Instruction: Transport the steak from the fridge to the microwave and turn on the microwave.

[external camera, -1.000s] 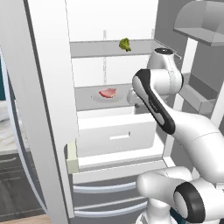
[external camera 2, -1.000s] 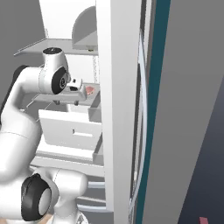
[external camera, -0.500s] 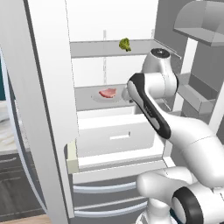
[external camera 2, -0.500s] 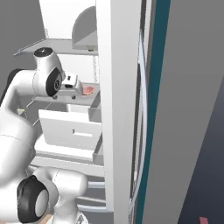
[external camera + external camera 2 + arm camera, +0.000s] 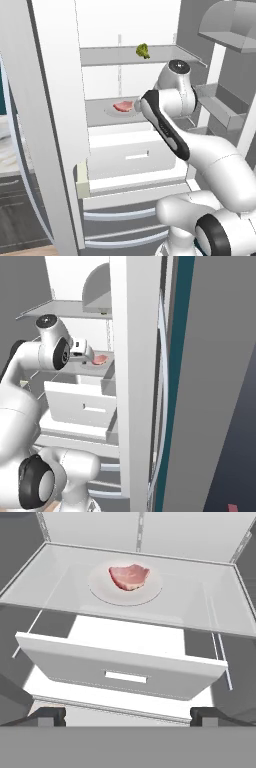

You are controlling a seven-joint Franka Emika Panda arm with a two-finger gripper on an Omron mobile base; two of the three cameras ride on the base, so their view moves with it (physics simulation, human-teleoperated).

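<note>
The fridge (image 5: pixel 125 25) stands open in front of me. The steak (image 5: pixel 123 106), a pink-red slab, lies on a pale round plate (image 5: pixel 125 596) on the glass middle shelf (image 5: pixel 210 607). In the hand view the steak (image 5: pixel 129 577) sits ahead and above centre. My gripper (image 5: pixel 128 717) is open, its fingertips (image 5: pixel 47 716) wide apart with nothing between them. From the right base view the gripper (image 5: pixel 86 358) hovers just short of the steak (image 5: pixel 101 359), above the drawer. The microwave is out of view.
A white drawer (image 5: pixel 125 672) is pulled out under the shelf, right below the hand. A small green vegetable (image 5: pixel 143 50) sits on the upper shelf. Door bins (image 5: pixel 220 107) hang at the right. The fridge's white side wall (image 5: pixel 132 356) stands close beside the arm.
The arm has swung a little further in toward the shelf with the steak. The jaws have stayed wide open. The steak has not moved.
</note>
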